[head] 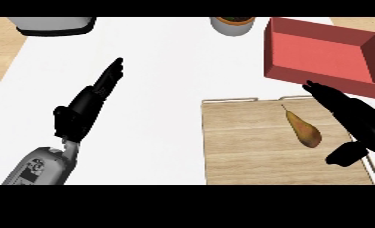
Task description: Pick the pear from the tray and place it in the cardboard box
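A brown-green pear lies on the wooden tray at the lower right, stem pointing away from me. My right hand hovers open just right of the pear, fingers stretched past it toward the far side and thumb low at the right; it does not touch the fruit. The box beyond the tray at the upper right looks red, with a shallow open inside. My left hand rests open at the left over the white counter, fingers pointing up and away.
A grey-white appliance sits at the far left corner. A round pot stands at the far edge, left of the box. Wooden flooring shows past the counter's left edge.
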Robot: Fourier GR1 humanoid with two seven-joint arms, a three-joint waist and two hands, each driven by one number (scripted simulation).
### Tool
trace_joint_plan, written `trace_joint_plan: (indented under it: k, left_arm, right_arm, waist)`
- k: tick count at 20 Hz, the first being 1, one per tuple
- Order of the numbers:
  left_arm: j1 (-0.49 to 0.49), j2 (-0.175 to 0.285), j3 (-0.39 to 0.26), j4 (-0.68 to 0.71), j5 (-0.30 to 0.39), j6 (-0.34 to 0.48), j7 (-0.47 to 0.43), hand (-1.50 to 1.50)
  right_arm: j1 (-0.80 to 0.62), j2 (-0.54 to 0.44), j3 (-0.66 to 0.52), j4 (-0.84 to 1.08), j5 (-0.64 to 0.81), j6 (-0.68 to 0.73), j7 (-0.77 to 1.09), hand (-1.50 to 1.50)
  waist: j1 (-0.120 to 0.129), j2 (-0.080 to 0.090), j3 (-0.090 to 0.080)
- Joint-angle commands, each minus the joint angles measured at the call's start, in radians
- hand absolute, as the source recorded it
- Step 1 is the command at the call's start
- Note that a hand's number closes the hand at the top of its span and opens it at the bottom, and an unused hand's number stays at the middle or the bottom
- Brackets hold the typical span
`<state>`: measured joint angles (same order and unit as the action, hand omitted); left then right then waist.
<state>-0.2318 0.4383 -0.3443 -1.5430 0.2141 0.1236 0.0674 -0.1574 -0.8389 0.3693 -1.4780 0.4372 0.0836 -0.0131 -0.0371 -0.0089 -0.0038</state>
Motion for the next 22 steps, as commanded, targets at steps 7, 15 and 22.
trace_joint_plan:
  k: [7, 15, 22]
  left_arm:
    - [0.019, -0.053, -0.029, 0.000, -0.041, -0.009, -0.034, 0.00]
    - [-0.028, -0.118, -0.032, 0.080, -0.092, -0.029, -0.050, 0.00]
    - [-0.001, -0.141, 0.016, 0.054, -0.128, -0.070, -0.042, 0.00]
  right_arm:
    - [-0.096, -0.208, -0.064, -0.411, -0.180, 0.484, 0.388, -1.50]
    - [-0.156, -0.079, -0.092, -0.444, -0.438, 0.685, 0.761, -1.50]
    - [-0.225, 0.135, -0.066, -0.291, -0.305, 0.678, 0.806, -1.50]
  waist:
    - [0.035, 0.002, 0.000]
    - [0.033, 0.008, 0.002]
    - [0.041, 0.009, 0.003]
